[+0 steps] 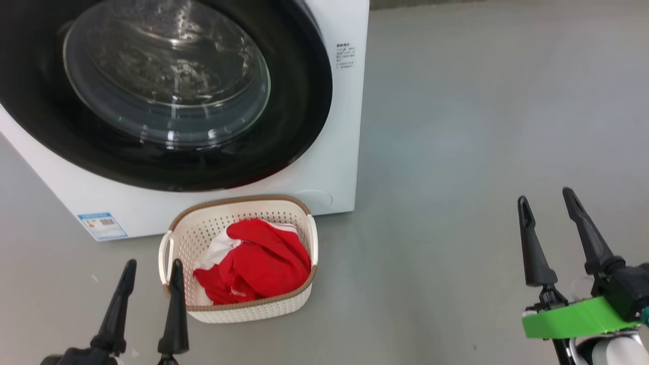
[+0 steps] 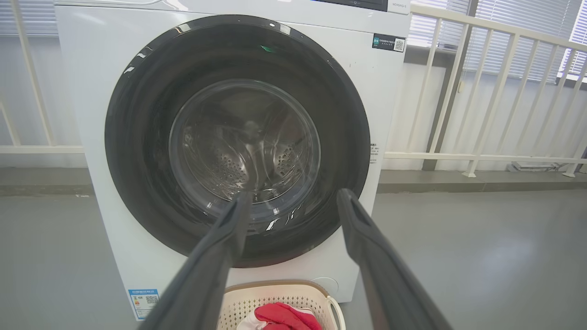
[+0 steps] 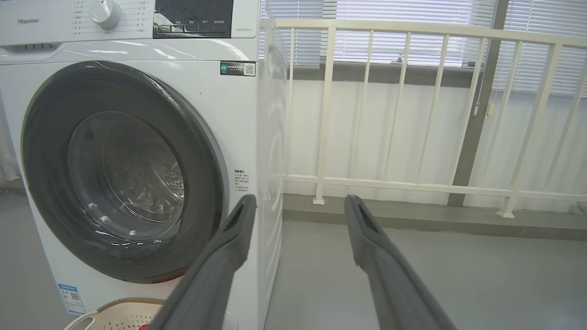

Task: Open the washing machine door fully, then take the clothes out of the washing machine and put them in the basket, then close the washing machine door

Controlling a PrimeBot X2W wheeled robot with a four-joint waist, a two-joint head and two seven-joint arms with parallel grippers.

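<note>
The washing machine [image 1: 334,152] [image 2: 91,91] [image 3: 257,137] is a white front-loader, and its door [image 1: 167,91] [image 2: 238,142] [image 3: 124,174], black-rimmed with a clear glass bowl, lies flat against the front. Behind the glass the steel drum shows. On the floor before the machine stands the cream basket [image 1: 238,203] [image 2: 293,293] [image 3: 119,311] with the red and white clothes [image 1: 258,263] [image 2: 286,316] inside. My left gripper [image 1: 153,264] [image 2: 293,197] is open just left of the basket, holding nothing. Far to the right my right gripper [image 1: 546,196] [image 3: 298,201] is open and holds nothing.
A white railing [image 3: 412,110] [image 2: 481,91] on a low grey kerb runs behind and to the right of the machine. Bare grey floor [image 1: 481,126] spreads to the right of the machine and basket. A blue-bordered label [image 1: 101,225] sits on the machine's lower front.
</note>
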